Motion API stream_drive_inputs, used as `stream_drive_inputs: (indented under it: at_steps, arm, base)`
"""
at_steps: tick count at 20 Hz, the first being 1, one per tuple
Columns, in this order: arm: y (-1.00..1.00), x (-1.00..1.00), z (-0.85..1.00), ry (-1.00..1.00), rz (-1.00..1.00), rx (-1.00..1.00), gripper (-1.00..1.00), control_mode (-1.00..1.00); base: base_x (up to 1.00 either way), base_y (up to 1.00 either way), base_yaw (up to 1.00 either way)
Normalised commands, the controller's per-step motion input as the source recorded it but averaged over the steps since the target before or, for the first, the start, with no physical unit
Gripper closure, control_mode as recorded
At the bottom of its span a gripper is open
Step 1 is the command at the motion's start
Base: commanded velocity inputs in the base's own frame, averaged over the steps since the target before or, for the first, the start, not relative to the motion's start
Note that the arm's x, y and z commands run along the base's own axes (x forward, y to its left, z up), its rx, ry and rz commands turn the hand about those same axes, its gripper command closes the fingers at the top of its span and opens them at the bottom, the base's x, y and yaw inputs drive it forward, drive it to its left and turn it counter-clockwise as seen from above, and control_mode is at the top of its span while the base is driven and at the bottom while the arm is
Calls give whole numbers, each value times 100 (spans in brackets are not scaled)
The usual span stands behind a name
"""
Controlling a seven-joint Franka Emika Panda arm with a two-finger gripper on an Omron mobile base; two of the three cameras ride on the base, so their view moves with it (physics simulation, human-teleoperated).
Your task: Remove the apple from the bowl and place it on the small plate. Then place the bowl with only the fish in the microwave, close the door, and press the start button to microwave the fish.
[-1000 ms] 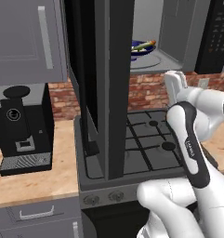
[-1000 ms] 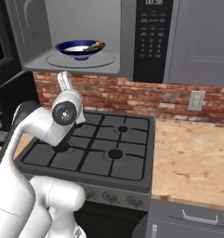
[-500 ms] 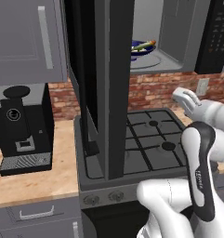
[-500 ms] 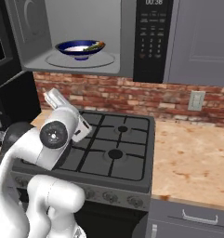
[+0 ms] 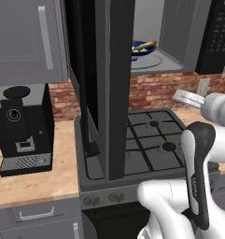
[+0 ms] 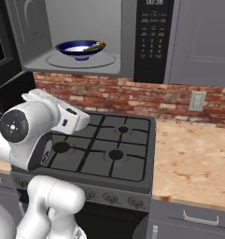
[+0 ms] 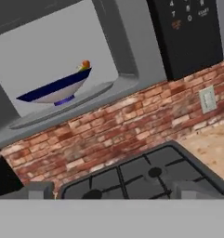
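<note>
The dark blue bowl (image 6: 79,49) rests on the turntable inside the open microwave (image 6: 151,37), with the yellow-green fish (image 6: 94,46) lying in it. From the left, the bowl (image 5: 143,50) and fish (image 5: 144,45) peek out past the door (image 5: 114,88), which stands swung wide open over the stove's left side. My gripper (image 7: 113,193) is open and empty, held out in front of the microwave at about the bowl's height and pointing toward the bowl (image 7: 55,88). The hand (image 5: 186,97) sits about level with the lower part of the cavity. The apple and the small plate are out of view.
A black gas stove (image 6: 104,149) lies under the arm. A black coffee machine (image 5: 20,126) stands on the left counter. To the right are a wooden counter (image 6: 193,158) and a wall outlet (image 6: 197,100). Grey cabinets (image 5: 25,37) flank the microwave.
The hand has moved back from the microwave opening, still high above the stove. Bowl, fish and door have not moved.
</note>
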Motion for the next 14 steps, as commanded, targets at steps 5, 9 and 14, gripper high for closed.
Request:
stream_drive_inputs:
  at_steps: [5,9,14]
  arm:
    - [-3,5,-25,-1,-9,-42,-100,-100]
    - [-20,9,0,-2,-7,-40,-100,-100]
    - [-2,-6,0,-4,-19,-42,-100,-100]
  base:
    - [0,0,0]
    - [0,0,0]
    - [0,0,0]
